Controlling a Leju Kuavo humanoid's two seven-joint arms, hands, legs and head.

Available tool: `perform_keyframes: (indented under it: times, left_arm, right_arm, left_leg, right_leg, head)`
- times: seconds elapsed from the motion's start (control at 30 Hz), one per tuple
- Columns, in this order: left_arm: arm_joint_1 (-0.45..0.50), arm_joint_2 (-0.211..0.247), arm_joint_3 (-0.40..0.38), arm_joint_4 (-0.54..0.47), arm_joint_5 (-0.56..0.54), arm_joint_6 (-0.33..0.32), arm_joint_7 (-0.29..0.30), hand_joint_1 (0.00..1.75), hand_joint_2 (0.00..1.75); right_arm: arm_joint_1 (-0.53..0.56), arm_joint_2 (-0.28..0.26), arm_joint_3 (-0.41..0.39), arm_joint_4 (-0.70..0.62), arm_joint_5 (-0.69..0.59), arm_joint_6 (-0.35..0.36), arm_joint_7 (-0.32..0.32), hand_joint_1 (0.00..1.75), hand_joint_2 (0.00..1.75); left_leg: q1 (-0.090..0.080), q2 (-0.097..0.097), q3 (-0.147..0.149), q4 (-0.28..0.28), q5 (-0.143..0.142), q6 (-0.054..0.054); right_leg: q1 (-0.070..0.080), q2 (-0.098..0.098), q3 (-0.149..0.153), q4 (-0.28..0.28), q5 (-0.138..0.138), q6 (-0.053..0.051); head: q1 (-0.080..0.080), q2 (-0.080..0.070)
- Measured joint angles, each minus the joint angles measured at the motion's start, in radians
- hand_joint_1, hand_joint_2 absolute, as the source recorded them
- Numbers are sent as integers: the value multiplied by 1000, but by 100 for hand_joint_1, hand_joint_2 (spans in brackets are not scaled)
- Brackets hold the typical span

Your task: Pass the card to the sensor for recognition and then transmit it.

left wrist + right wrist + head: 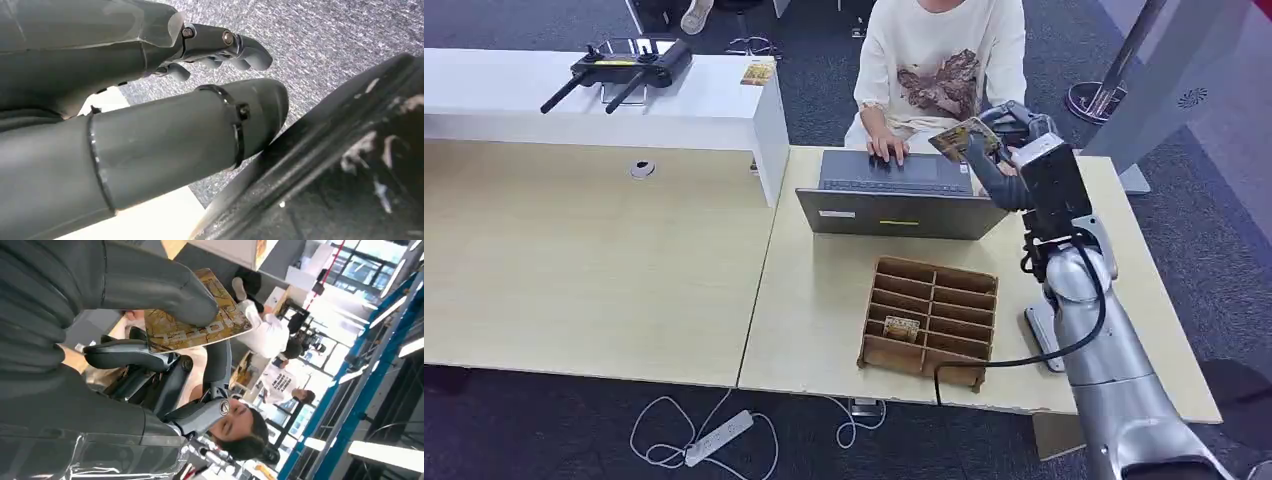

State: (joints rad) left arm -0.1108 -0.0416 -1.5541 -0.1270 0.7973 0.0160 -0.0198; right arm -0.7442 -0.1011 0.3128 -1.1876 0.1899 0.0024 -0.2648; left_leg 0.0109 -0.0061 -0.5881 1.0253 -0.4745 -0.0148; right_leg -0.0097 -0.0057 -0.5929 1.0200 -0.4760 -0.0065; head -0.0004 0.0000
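My right hand is raised over the far right of the desk, just past the laptop. It pinches a yellow-brown patterned card between the thumb and the fingers. In the right wrist view the card lies flat under the thick thumb, with dark fingers below it. A person in a cream shirt sits behind the laptop with a hand on its keyboard, close to the card. My left hand hangs over grey carpet and holds nothing.
A brown wooden divided box stands near the desk's front edge with another card in one slot. A pale flat device lies partly behind my right arm. A white counter at left carries a black controller.
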Motion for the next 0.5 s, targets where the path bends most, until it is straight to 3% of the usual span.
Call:
perform_keyframes:
  times: [0.37, 0.5]
  left_arm:
    - [-2, 1, 0, 0, -13, -1, 6, 0, 0]
    - [-2, 1, 0, 0, -14, -1, 10, 0, 0]
  right_arm:
    - [-192, 14, 46, 208, 247, -146, 59, 175, 175]
    - [-244, 28, 61, 271, 323, -169, 85, 175, 175]
  left_leg:
    - [0, 0, 0, 0, 0, 0]
    - [0, 0, 0, 0, 0, 0]
  right_leg:
    - [0, 0, 0, 0, 0, 0]
    - [0, 0, 0, 0, 0, 0]
  head:
    - [0, 0]
    - [0, 0]
